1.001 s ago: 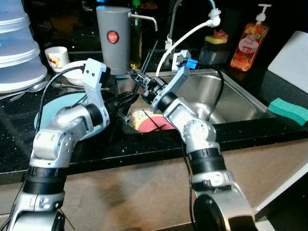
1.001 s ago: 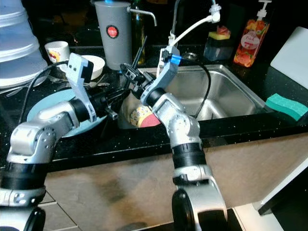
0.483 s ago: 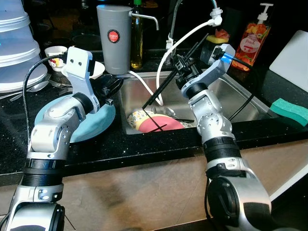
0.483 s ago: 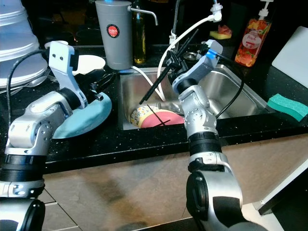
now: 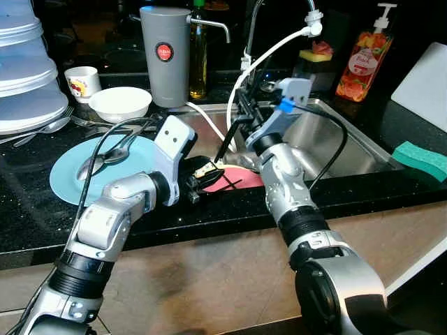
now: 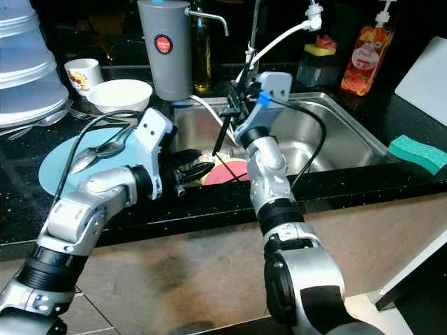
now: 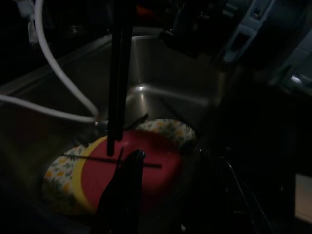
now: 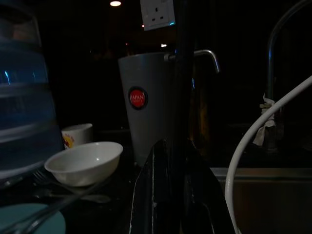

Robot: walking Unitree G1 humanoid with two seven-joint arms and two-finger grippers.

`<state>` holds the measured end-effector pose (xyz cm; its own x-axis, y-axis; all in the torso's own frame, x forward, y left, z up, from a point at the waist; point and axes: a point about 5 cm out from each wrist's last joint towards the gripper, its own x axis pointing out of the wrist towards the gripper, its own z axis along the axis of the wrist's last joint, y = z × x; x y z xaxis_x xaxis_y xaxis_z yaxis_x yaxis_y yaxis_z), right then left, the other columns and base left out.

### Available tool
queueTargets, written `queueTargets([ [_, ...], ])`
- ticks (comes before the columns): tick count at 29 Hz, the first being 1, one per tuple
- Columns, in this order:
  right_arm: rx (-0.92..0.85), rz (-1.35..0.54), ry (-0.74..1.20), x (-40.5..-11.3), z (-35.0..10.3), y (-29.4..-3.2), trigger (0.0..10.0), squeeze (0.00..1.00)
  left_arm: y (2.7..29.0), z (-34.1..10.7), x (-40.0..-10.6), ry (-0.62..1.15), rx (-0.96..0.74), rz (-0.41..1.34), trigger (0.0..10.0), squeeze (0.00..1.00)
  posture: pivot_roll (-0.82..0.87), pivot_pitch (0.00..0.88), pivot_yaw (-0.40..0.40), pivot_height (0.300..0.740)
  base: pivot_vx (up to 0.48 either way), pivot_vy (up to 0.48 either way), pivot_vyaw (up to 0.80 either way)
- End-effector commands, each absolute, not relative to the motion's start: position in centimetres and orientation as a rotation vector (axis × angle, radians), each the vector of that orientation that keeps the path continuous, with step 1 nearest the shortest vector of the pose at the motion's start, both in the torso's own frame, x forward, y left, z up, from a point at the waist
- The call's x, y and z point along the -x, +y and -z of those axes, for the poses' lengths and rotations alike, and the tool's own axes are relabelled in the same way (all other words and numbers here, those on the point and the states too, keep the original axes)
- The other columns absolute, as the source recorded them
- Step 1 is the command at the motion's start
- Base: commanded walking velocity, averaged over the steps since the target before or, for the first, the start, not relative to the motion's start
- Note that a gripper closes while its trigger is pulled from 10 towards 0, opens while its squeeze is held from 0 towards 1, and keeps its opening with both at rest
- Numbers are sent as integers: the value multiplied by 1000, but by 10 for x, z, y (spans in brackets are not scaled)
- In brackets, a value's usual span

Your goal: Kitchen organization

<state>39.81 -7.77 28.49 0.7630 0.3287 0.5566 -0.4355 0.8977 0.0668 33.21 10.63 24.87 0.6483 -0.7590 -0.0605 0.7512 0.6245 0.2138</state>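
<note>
Now chopsticks (image 5: 228, 139) — in right gripper (image 5: 242, 112).

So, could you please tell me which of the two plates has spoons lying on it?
The light blue plate on the counter left of the sink, which carries the spoons. The other, a red plate with a floral rim, lies in the sink under a thin black stick.

Left gripper (image 5: 199, 183) reaching forward with parted fingers, right gripper (image 5: 241, 117) raised, fingers clamped together
</note>
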Motion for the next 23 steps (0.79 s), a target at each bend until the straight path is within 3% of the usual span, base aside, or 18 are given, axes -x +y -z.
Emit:
queueTargets([
  [1, -161, -432, -546, -397, -274, -73, 0, 0, 112, -240, -332, 8, -288, 843, 10000, 0, 89, 132, -35, 740, 0, 0, 0],
  [9, -104, -452, -519, -394, -256, -67, 0, 0, 120, -241, -334, -13, -333, 777, 10000, 0, 90, 127, -40, 740, 0, 0, 0],
  [11, -85, -451, -522, -393, -252, -66, 1216, 0, 124, -247, -338, -51, -329, 719, 10000, 0, 85, 124, -34, 740, 0, 0, 0],
  [16, -72, -444, -524, -393, -250, -67, 1647, 0, 124, -249, -340, -59, -326, 709, 10000, 0, 84, 120, -31, 740, 0, 0, 0],
  [17, -64, -445, -523, -393, -249, -68, 2235, 1000, 123, -249, -340, -57, -328, 715, 10000, 0, 84, 120, -31, 740, 0, 0, 0],
  [18, -64, -445, -523, -393, -249, -68, 2235, 1000, 123, -249, -340, -57, -328, 715, 10000, 0, 84, 120, -31, 740, 0, 0, 0],
  [19, -45, -443, -509, -393, -247, -68, 6784, 1000, 122, -248, -339, -56, -330, 723, 10000, 0, 83, 116, -29, 740, 0, 0, 0],
  [20, -45, -443, -509, -393, -247, -68, 6784, 1000, 122, -248, -339, -56, -330, 723, 10000, 0, 83, 116, -29, 740, 0, 0, 0],
  [21, -42, -443, -507, -393, -246, -68, 10000, 1000, 122, -248, -339, -56, -330, 724, 10000, 0, 83, 116, -29, 740, 0, 0, 0],
  [22, -49, -441, -505, -394, -248, -68, 10000, 0, 122, -249, -339, -58, -329, 719, 10000, 0, 81, 110, -28, 740, 0, 0, 0],
  [23, -53, -438, -509, -394, -249, -69, 10000, 0, 123, -249, -339, -61, -330, 713, 10000, 0, 81, 108, -29, 740, 0, 0, 0],
])
